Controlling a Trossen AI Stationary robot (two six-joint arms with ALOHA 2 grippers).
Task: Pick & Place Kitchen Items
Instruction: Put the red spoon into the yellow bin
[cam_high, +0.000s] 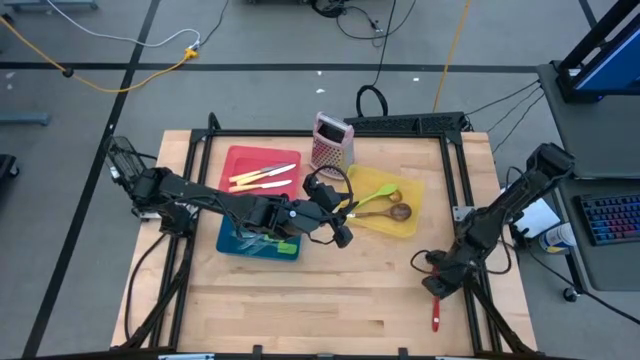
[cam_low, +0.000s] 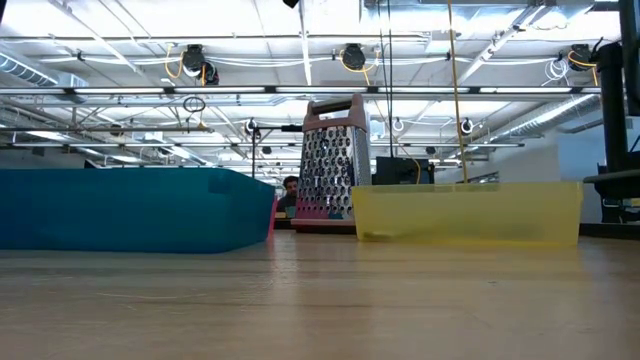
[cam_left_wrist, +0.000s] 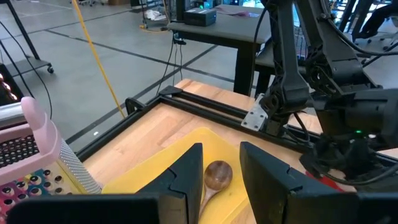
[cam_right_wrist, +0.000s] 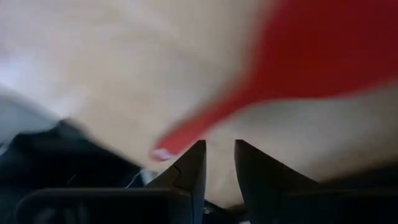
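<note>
I have the left gripper (cam_high: 345, 222) hanging over the yellow tray (cam_high: 410, 190), jaws spread and holding nothing, with the wooden spoon (cam_left_wrist: 216, 176) lying in the tray right below them. My right gripper (cam_high: 436, 287) sits low at the table's (cam_high: 300, 300) four o'clock, jaws slightly parted, just beside the red spatula (cam_high: 436, 318), not pinching it.

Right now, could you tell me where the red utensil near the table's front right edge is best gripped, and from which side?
Grip the red utensil on its narrow handle, coming straight down from above. It lies flat on the bare wooden table, clear of the trays, so the thin shaft fits between the fingers more easily than the broad head seen in the right wrist view. The right tool is already beside it.
</note>
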